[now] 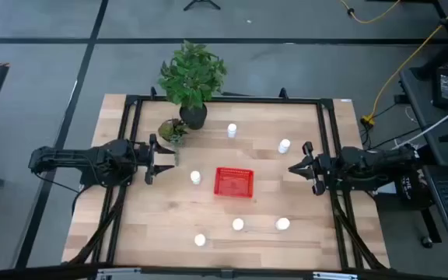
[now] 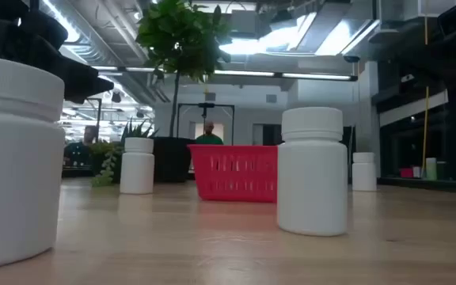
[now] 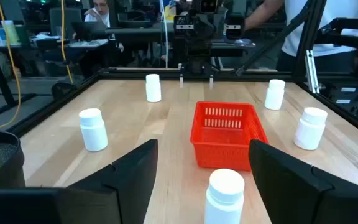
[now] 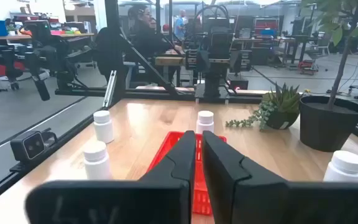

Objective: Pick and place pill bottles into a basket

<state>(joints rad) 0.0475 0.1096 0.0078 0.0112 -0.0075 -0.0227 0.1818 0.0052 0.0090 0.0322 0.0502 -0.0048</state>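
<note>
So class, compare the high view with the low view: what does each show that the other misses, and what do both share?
Only the high view shows all six pill bottles, for example the front one, and both grippers: the left gripper open, the right gripper shut, each apart from the bottles. Only the low view shows the room behind, with a person there. Both show the empty red basket and the potted plant.

Six white pill bottles stand on the bench: and. There is one red basket, two potted plants, one large and one small, and two robot arms.
</note>
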